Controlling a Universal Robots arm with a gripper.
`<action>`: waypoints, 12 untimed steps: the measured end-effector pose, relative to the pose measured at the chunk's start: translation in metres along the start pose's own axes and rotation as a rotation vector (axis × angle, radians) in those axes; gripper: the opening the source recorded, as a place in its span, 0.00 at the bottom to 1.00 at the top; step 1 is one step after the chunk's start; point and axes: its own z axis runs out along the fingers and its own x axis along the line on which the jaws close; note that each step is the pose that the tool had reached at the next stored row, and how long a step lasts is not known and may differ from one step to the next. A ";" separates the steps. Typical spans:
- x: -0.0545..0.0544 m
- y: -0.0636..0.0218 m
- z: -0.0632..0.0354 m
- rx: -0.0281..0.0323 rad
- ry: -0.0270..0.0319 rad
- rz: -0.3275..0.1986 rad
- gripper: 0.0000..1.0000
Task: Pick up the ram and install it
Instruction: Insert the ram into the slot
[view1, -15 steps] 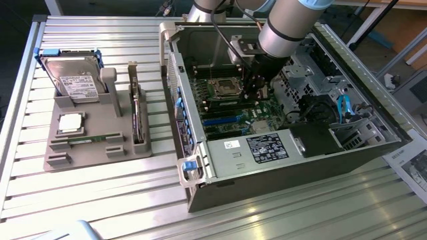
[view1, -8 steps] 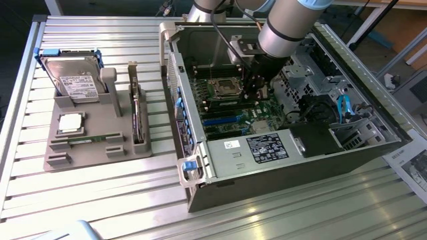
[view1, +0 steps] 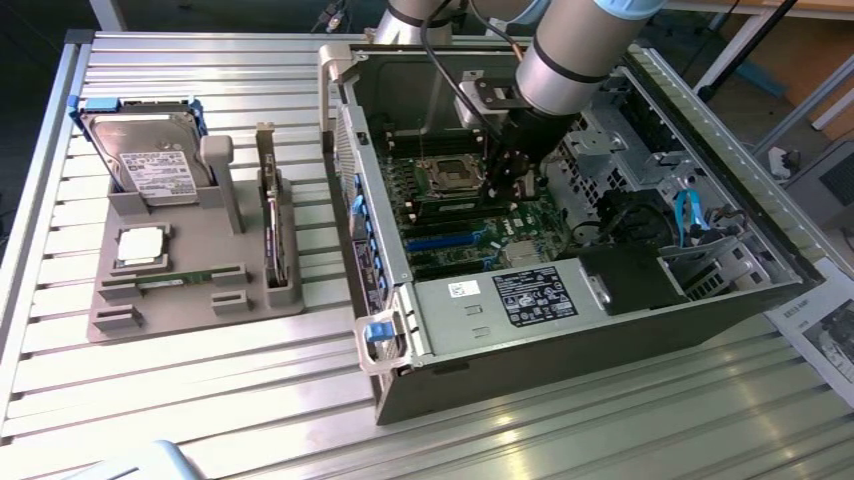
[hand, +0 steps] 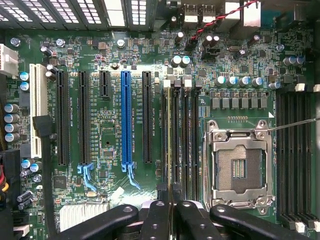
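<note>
The ram appears edge-on as a thin yellow-green line. It runs along the memory slot farthest from the empty processor socket, in the bank between that socket and the expansion slots. One end of the ram sits between my black fingers, and my gripper is shut on it. Whether the stick is seated in the slot or just above it I cannot tell. In the exterior view my gripper reaches down inside the open computer case, just beside the processor socket, and the ram reaches left from its fingers.
A grey fixture on the exterior view's left holds a hard drive, a square silver processor chip and a dark expansion card. A blue expansion slot and black slots lie beside the memory slots. Cables and a drive cage crowd the case's far side.
</note>
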 end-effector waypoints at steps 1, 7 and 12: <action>0.000 0.0000 0.0000 0.0006 0.0000 0.000 0.12; 0.000 0.0008 0.0000 0.0012 0.0000 0.000 0.12; 0.000 0.0016 0.0000 0.0035 0.0012 -0.001 0.12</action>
